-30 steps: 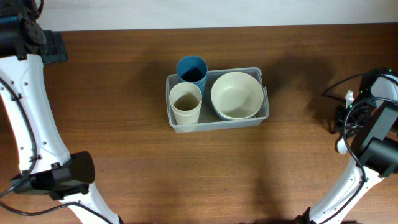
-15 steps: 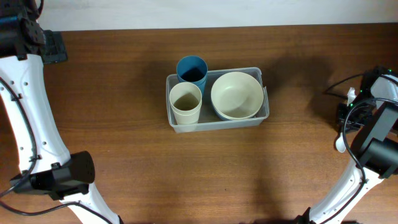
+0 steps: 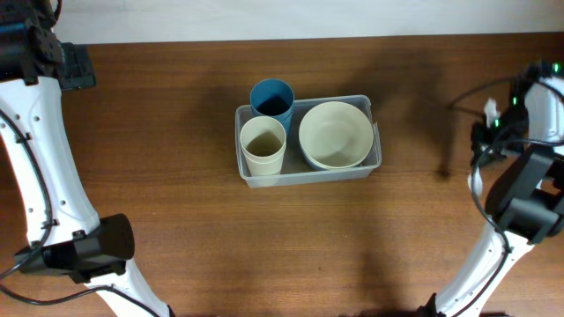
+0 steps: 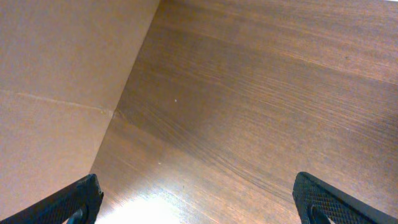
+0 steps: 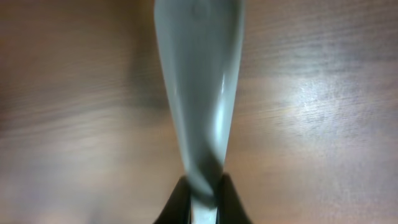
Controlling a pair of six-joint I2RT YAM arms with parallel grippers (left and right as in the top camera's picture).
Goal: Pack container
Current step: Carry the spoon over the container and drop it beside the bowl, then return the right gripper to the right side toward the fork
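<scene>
The clear container (image 3: 308, 177) sits at the table's middle and holds a cream cup (image 3: 263, 145) and a cream bowl (image 3: 335, 135); a blue cup (image 3: 271, 99) stands at its far left corner. My right gripper (image 5: 202, 194) is shut on the narrow end of a pale grey-white spoon (image 5: 199, 81), which hangs blurred above the wood. From overhead the spoon (image 3: 474, 183) shows as a thin white sliver beside the right arm, far right of the container. My left gripper (image 4: 199, 202) is open over bare wood at the far left corner, with nothing between its fingertips.
The right arm (image 3: 529, 189) and its cables fill the table's right edge. The left arm (image 3: 40, 132) runs along the left edge. A pale wall or board (image 4: 62, 74) borders the table beside the left gripper.
The right gripper has shut on the spoon and moved it up off the table toward the far side. The left arm and the container have not moved.
</scene>
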